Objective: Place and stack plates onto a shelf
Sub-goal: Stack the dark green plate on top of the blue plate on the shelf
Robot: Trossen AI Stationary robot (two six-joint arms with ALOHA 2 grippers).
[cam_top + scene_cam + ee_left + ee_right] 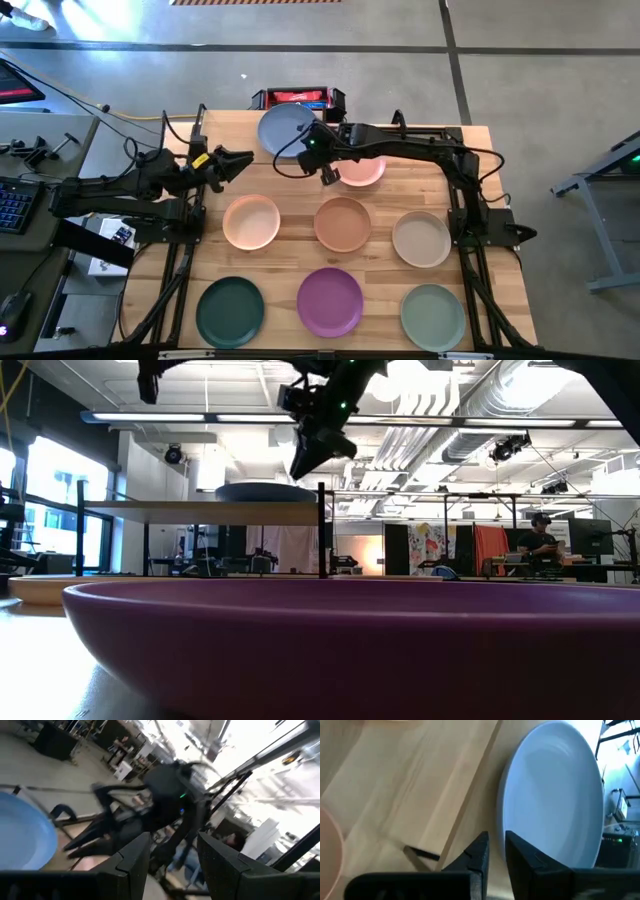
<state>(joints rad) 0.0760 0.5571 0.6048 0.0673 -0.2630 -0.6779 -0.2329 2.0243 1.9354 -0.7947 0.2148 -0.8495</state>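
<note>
The blue plate (285, 128) lies flat on the shelf (228, 132), toward its right end; the low view shows the blue plate (265, 492) on the board (200, 512). The pink plate (365, 173) rests on the table, partly under the right arm. Peach (251, 221), terracotta (343, 223), cream (421, 239), dark green (230, 311), purple (329, 301) and sage green (433, 316) plates lie flat on the table. My right gripper (496, 854) hovers by the shelf's right end, beside the blue plate (555, 795), fingers a narrow gap apart, empty. My left gripper (243, 160) is open near the shelf's front edge.
A red-and-black box (298, 98) sits past the table's far edge behind the shelf. The shelf's black post (321, 530) stands right below my right gripper. Bare tabletop (290, 185) lies between the shelf and the middle row of plates. A person (540, 542) stands far off in the room.
</note>
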